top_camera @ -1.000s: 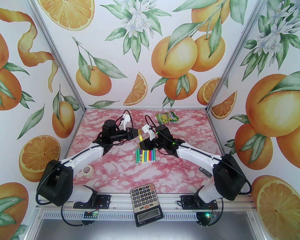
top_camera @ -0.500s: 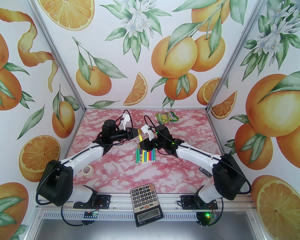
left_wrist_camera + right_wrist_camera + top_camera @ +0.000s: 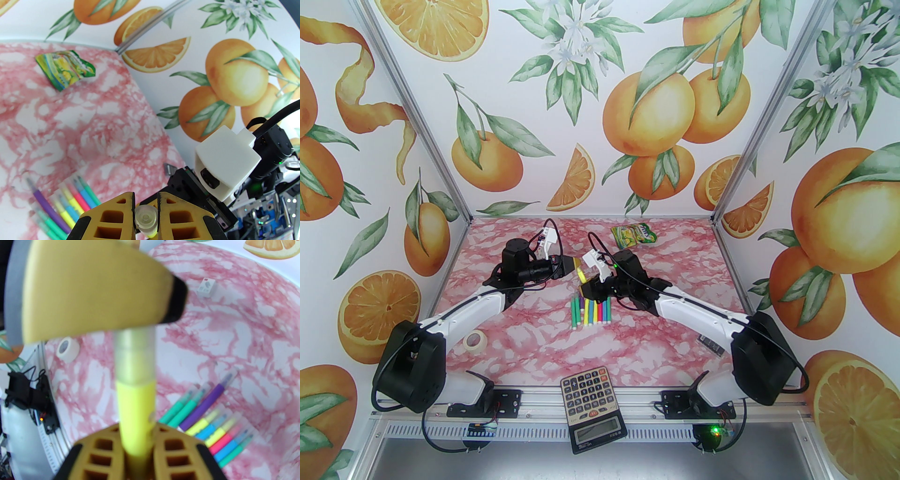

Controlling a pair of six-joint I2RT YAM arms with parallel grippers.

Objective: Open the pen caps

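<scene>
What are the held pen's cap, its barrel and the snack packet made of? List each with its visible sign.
The cap: probably frosted clear plastic; it looks translucent, with moulded rings at its end.
The barrel: opaque yellow plastic, smooth with a soft sheen.
The snack packet: apparently thin printed film or foil; it is creased and glossy.

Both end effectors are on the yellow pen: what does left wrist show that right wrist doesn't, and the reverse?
Left wrist: the clear cap clamped end-on in the left end effector, plus the snack packet. Right wrist: the yellow pen side-on in the right end effector, the tape roll, a small white block. Both: that pen and the row of pens.
</scene>
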